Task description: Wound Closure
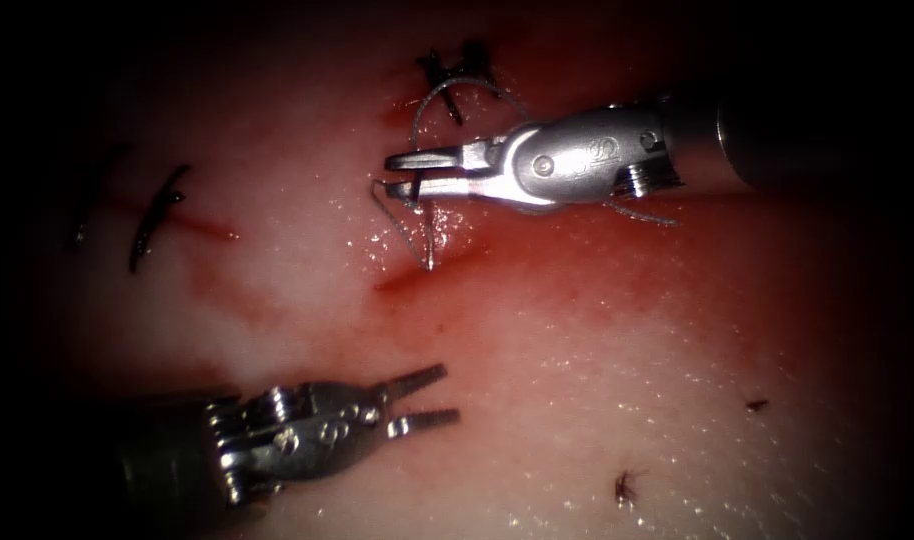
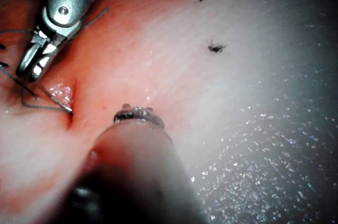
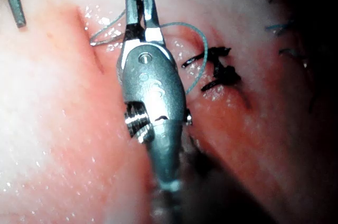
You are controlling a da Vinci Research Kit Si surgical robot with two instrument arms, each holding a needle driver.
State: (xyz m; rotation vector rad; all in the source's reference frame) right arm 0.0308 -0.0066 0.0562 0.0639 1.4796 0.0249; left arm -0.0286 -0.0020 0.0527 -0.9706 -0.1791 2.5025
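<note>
My right tool (image 1: pixel 405 173) reaches in over the cut (image 1: pixel 417 272). Its jaws stand slightly parted, and grey thread (image 1: pixel 402 225) lies against the lower jaw's tip. From there the thread runs down into the tissue at the cut, and another stretch arcs over the jaws and trails out under the wrist. In the right wrist view the thread (image 3: pixel 193 34) curls past the parted jaws of the right tool (image 3: pixel 139 3). My left tool (image 1: pixel 425 398) hovers below the cut with its jaws open, holding nothing. The left wrist view shows the right tool (image 2: pixel 30 64) by the cut (image 2: pixel 70 109).
A dark knotted stitch (image 1: pixel 455 75) sits above the right tool, seen also as the stitch (image 3: pixel 216 70). Another dark stitch (image 1: pixel 157 215) lies far left. Cut ends of thread (image 1: pixel 625 487) rest on the tissue at the lower right. Red fluid (image 1: pixel 577 250) wets the tissue around the cut.
</note>
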